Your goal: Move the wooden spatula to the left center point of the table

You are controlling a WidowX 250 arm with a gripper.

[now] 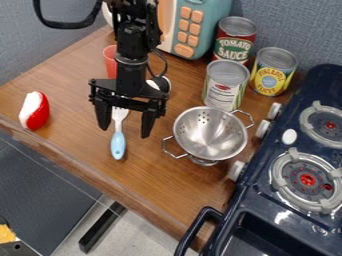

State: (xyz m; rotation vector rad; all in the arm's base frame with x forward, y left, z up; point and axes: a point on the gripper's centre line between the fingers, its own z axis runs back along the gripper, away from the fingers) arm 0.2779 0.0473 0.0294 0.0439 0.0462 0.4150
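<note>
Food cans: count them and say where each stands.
3. A red-labelled can stands beside the toy microwave, a yellow-labelled can near the stove's back corner, and a pale-labelled can in front of both, just behind the colander. The arm could hide more.

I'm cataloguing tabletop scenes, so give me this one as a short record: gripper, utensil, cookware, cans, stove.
Gripper: hanging over the table, jaws apart
Utensil: one with a light-blue handle, pointing toward the table's near edge
Cookware: metal colander with two handles, between utensil and stove
Cans: three, behind the colander
Stove: dark blue, right side
</note>
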